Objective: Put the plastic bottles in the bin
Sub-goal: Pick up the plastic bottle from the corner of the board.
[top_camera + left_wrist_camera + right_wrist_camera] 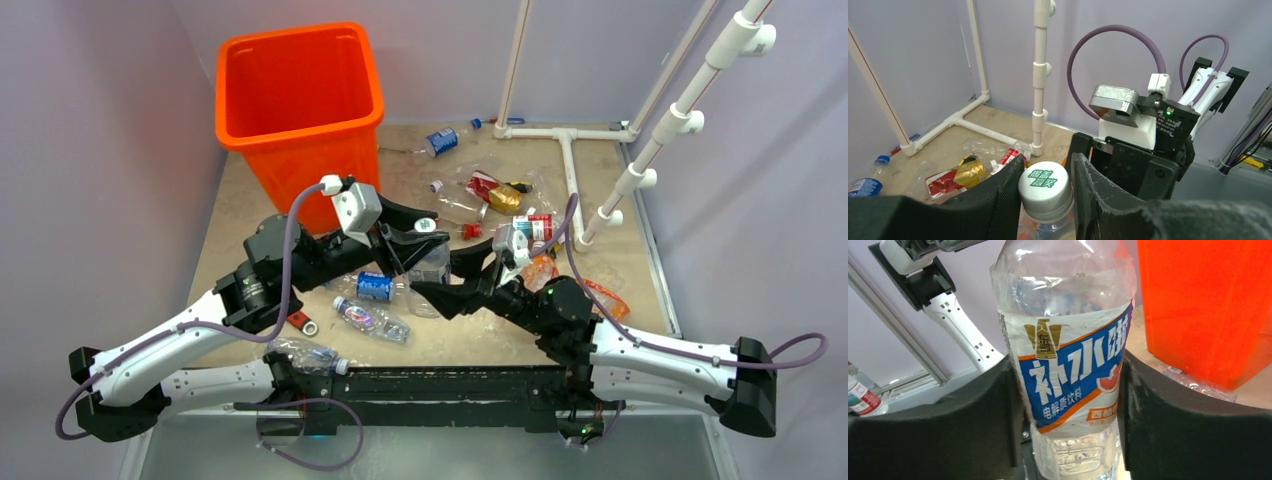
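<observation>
Both my arms meet over the middle of the beige tabletop (pixel 620 262), sharing one tall clear plastic bottle with a blue, white and orange label (pixel 1068 340). My left tool (pixel 1048 172) has closed to a narrow gap on the bottle's neck, its black fingers (pixel 1003 200) pressed against either side of the round white cap with green lettering (pixel 1044 187). My right tool (pixel 1070 405) is partly closed around the labelled body lower down, a padded finger flat against each side.

From above, the shared bottle (pixel 432 265) sits just in front of the tall bright-orange square plastic bin (pixel 298 135), which stands at the tabletop's far left corner. Whether the bottle's base touches the tabletop, I cannot tell.

More plastic bottles lie scattered about: a small blue-labelled bottle (pixel 375 287) and a clear crushed bottle (pixel 370 318) just left of my right tool (pixel 450 278), another clear bottle (pixel 308 355) near the left arm's base, a blue-labelled bottle (pixel 440 140) by the white pipe frame (pixel 570 165) at the back, and a red-labelled bottle (pixel 537 228) behind my right wrist.
</observation>
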